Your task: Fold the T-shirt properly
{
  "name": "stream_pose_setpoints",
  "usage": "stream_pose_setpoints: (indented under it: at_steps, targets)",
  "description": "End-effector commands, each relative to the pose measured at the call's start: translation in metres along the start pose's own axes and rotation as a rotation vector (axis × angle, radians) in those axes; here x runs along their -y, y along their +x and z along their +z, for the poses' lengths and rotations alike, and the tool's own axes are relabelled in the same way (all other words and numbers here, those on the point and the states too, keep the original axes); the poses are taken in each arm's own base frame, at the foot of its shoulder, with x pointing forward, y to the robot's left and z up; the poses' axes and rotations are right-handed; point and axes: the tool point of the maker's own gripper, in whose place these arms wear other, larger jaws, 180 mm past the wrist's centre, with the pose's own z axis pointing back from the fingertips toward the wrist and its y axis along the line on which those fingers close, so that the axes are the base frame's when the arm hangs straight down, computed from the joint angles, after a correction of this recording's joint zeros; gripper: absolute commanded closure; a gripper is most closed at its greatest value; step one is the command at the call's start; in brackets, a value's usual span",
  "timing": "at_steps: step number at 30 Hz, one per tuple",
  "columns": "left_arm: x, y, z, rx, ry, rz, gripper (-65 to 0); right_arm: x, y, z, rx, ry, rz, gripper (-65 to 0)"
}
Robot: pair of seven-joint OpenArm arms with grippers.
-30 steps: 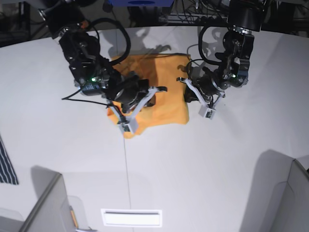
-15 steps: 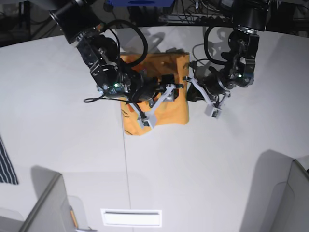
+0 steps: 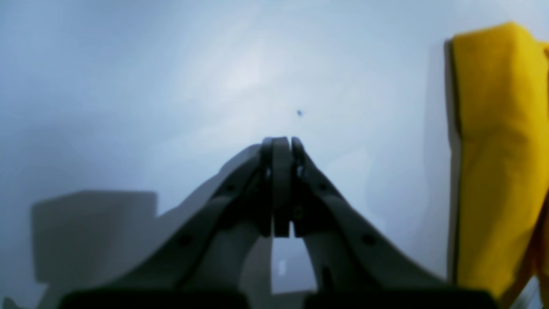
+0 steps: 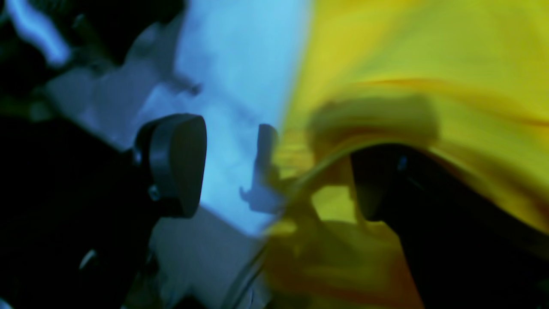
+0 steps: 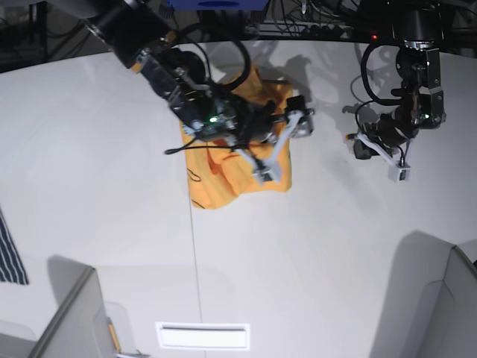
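The orange-yellow T-shirt (image 5: pixel 223 168) lies folded into a compact bundle on the white table (image 5: pixel 313 246). My right gripper (image 5: pixel 285 145) hovers over the bundle's right edge, its jaws wide open. In the right wrist view the right gripper (image 4: pixel 274 171) is blurred, with yellow T-shirt (image 4: pixel 429 56) cloth beneath and beside one finger, and nothing is clamped. My left gripper (image 5: pixel 393 167) stands well to the right of the shirt over bare table. Its fingertips (image 3: pixel 281 146) are pressed together with nothing between them, and the T-shirt (image 3: pixel 493 150) edge shows at the far right of that view.
A dark navy striped garment (image 5: pixel 9 257) lies at the left table edge. Grey partitions stand at the bottom left (image 5: pixel 74 321) and bottom right (image 5: pixel 447 298). A white slot (image 5: pixel 203 335) sits near the front edge. Cables and equipment line the back.
My right arm swept rightward across the shirt, carrying cloth over, and its jaws went from shut to wide open. My left arm pulled away to the right, off the shirt.
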Motion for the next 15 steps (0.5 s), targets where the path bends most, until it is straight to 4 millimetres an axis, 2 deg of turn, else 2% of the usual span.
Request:
stream_pose_setpoints:
  at_steps: [1,4,6,9,12,13,14,15]
  targets:
    - [-0.005,0.019,0.008,0.051,0.005,-0.015,0.0,-0.013,0.016,0.005,0.043,0.028,0.048,-48.8]
    - [-0.017,0.024,0.015,0.071,0.029,0.002,0.0,-0.040,0.020,0.009,0.056,0.066,0.171,-48.8]
    - [-0.023,0.026,0.018,0.083,0.043,0.015,0.0,-0.053,0.028,0.020,0.096,0.094,0.214,-48.8]
    - [-0.031,0.030,0.023,0.099,0.058,0.031,0.0,-0.057,0.040,0.041,0.163,0.118,0.223,-48.6]
    - [-0.036,0.034,0.026,0.115,0.071,0.043,0.0,-0.027,0.045,0.059,0.209,0.067,0.198,-47.1]
    - [-0.037,0.034,0.027,0.119,0.073,0.045,0.0,-0.008,0.046,0.061,0.213,0.027,0.163,-42.3]
    - [-0.038,0.036,0.029,0.124,0.075,0.045,0.0,0.008,0.045,0.063,0.211,-0.002,0.123,-34.5]
    - [-0.038,0.036,0.029,0.123,0.075,0.044,0.0,0.019,0.042,0.063,0.209,-0.024,0.092,-23.9]
